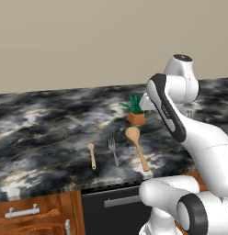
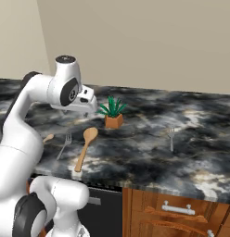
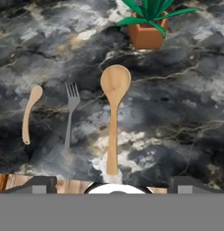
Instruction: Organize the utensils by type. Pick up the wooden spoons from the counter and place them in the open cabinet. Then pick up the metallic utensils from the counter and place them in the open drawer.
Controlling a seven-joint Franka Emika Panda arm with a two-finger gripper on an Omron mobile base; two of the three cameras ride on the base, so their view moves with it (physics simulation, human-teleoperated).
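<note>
On the marbled black counter [image 3: 186,113], three utensils lie side by side near the front edge. At the left of the hand view is the small wooden spoon [image 3: 29,113], its bowl pointing away from the camera. Just right of it, apart, lies the grey fork [image 3: 70,115], tines pointing the same way. Right again is the large wooden spoon [image 3: 113,118], round bowl far, long handle running back toward the gripper [image 3: 111,184] and ending just ahead of it, roughly midway between the two dark fingertips [image 3: 37,183]. Beyond its bowl stands a small potted plant [image 3: 148,25], cut off at the top edge.

The tips sit far apart, near opposite sides of the hand view, wide open and holding nothing; only their upper ends show. In the right base view a second thin metal utensil [image 2: 171,137] lies well to the right, faint against the stone. A wooden drawer front [image 1: 24,212] shows below the counter edge.
</note>
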